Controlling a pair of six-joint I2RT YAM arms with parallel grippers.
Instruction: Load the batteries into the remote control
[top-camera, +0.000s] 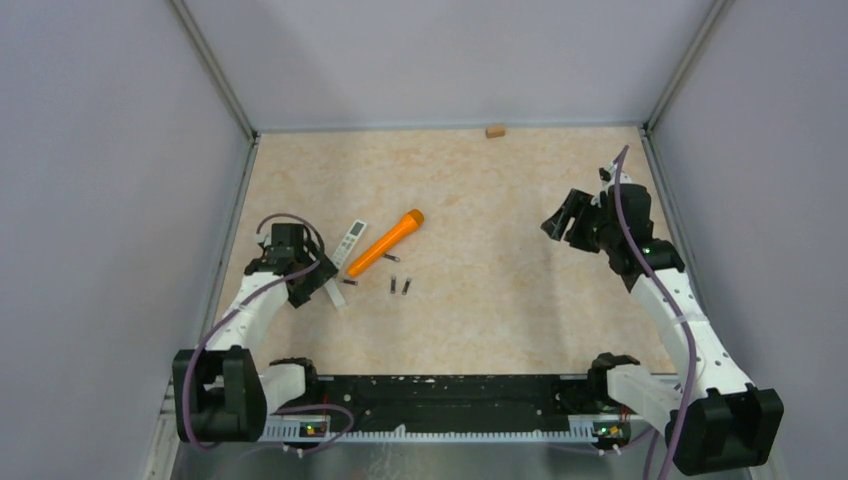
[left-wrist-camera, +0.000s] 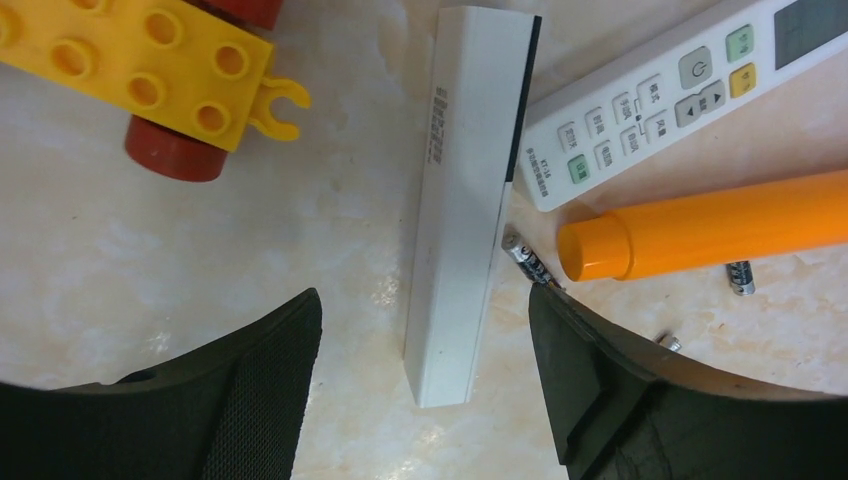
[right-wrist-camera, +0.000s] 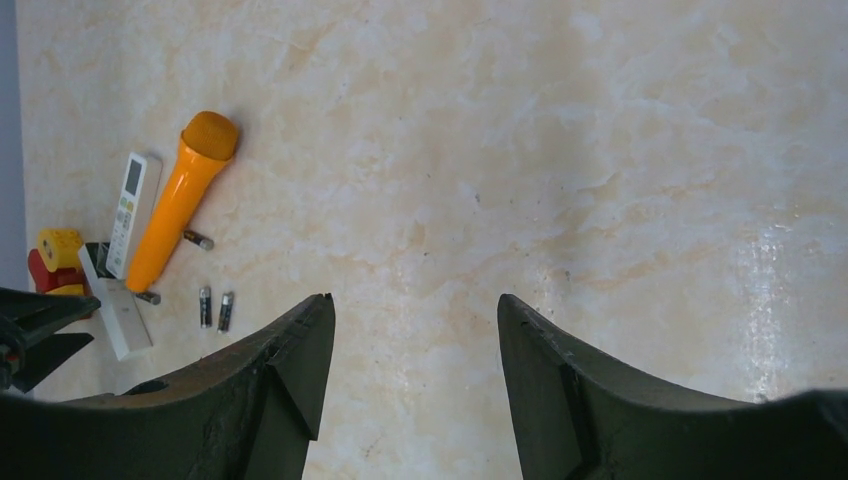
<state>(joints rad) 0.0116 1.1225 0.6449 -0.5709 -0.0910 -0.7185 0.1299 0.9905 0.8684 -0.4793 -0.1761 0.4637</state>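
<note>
The left arm (top-camera: 248, 302) crouches low by the bench's (top-camera: 500, 200) left edge, left claw (left-wrist-camera: 425, 330) apart astride a white strip (left-wrist-camera: 465, 200). The right arm (top-camera: 672, 300) is raised near the right edge, right claw (right-wrist-camera: 415, 320) apart, empty. The batteries (right-wrist-camera: 205, 306) lie loose beside the remote control (top-camera: 351, 241)

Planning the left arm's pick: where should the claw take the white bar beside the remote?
Across its narrow width, at the end nearest the claw, coming straight down. The white bar lies flat, its long sides running along the fingers of the open left claw, which straddles it. Farther along, a battery and the remote crowd its right edge.
</note>
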